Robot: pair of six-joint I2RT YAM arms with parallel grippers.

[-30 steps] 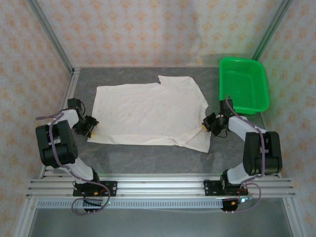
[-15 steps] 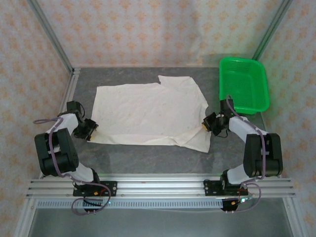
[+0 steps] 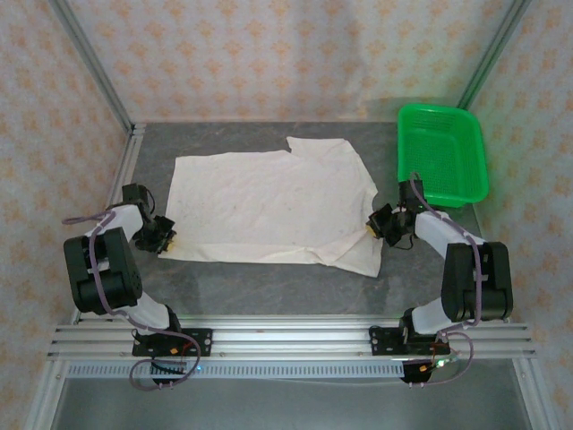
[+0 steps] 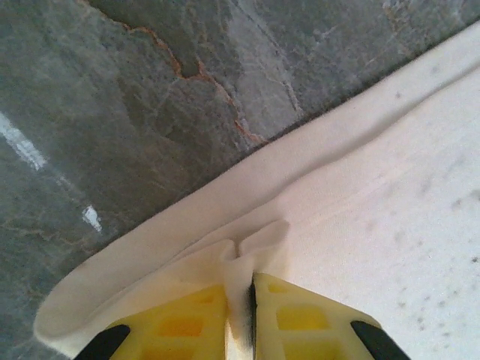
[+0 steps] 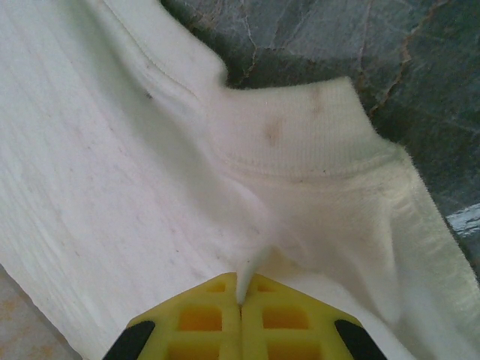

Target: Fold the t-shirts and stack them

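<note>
An off-white t-shirt (image 3: 269,206) lies spread flat on the grey table, its plain face up with faint dark specks. My left gripper (image 3: 167,237) is at the shirt's near left corner, closing on a pinch of the cloth; its yellow fingers (image 4: 300,319) hold a fold of t-shirt (image 4: 375,217) between them. My right gripper (image 3: 373,228) sits at the shirt's right edge, shut on a small peak of fabric next to the ribbed collar (image 5: 300,139); the yellow fingers (image 5: 202,322) meet around it.
A green plastic basket (image 3: 442,152) stands at the back right, close behind my right arm. Metal frame posts (image 3: 94,72) rise at the table's back corners. Bare grey table (image 3: 269,287) runs along the front of the shirt.
My left gripper has barely moved, closing further on the shirt's near left corner. The right gripper has stayed in place.
</note>
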